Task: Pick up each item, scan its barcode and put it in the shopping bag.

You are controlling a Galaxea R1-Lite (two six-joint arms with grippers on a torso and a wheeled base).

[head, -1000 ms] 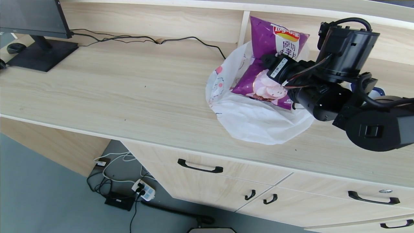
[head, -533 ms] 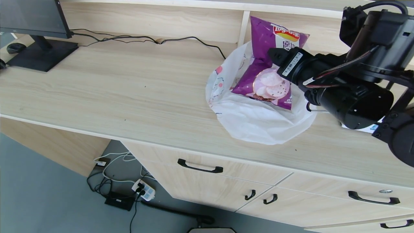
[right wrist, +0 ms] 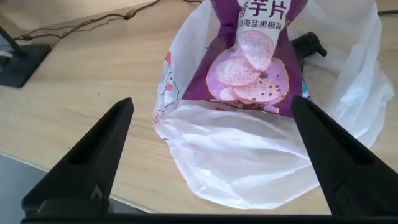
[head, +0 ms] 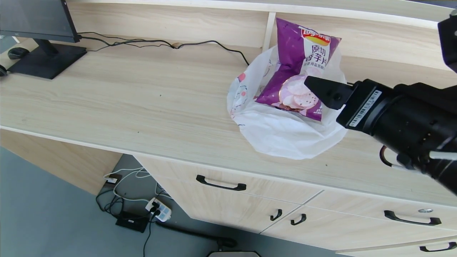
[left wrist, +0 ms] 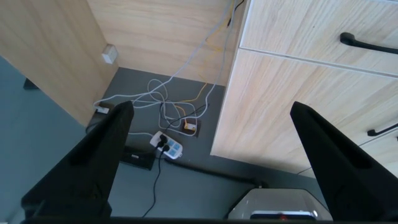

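Observation:
A purple chips bag (head: 299,67) stands upright inside the white shopping bag (head: 285,132) on the wooden counter (head: 142,103), leaning against the back panel. In the right wrist view the chips bag (right wrist: 252,68) and the shopping bag (right wrist: 249,162) lie ahead of my right gripper (right wrist: 211,106), which is open and empty. From the head view, my right gripper (head: 326,93) hovers over the right side of the shopping bag. My left gripper (left wrist: 212,109) hangs open and empty below counter height, in front of the cabinet.
A monitor (head: 35,18) on its stand, a mouse (head: 18,53) and black cables (head: 142,43) occupy the counter's back left. Drawers with black handles (head: 221,185) run below the front edge. A power strip (left wrist: 168,145) and wires lie on the floor.
My right arm has drawn back from over the chips bag, toward the right and nearer to me. The chips bag stays in the shopping bag.

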